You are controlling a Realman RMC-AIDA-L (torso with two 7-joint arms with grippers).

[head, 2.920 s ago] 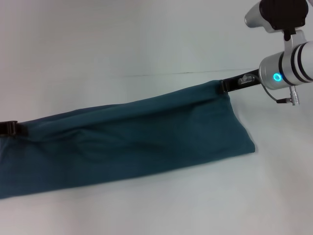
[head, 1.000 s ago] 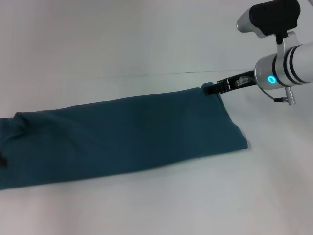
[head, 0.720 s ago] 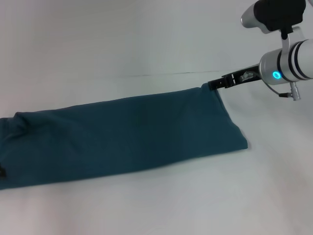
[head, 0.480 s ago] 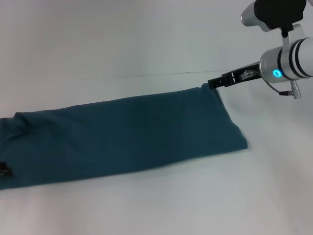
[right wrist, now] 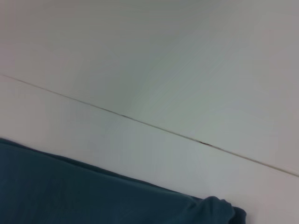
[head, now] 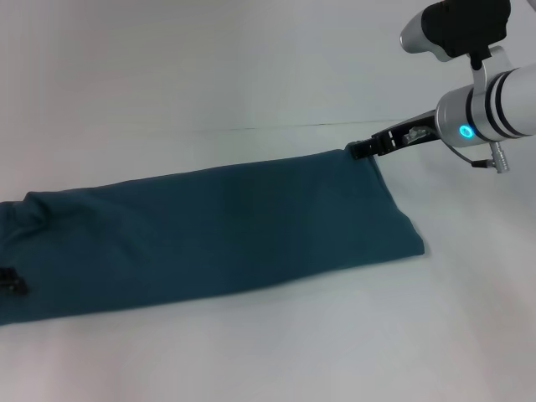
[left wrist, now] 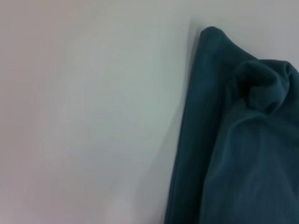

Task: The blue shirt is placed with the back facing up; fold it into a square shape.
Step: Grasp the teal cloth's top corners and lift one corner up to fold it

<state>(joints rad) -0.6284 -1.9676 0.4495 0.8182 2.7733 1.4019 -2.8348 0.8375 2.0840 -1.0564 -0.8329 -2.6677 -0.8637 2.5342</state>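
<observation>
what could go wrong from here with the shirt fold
1. The right gripper sits at the far right corner of the dark teal-blue knit shirt, folded into a long band on the white table. If that corner is picked up unevenly, the edge could slump out of line.
2. The left gripper barely shows at the band's left end, where the fabric is bunched; a further fold could trap that lump.
</observation>
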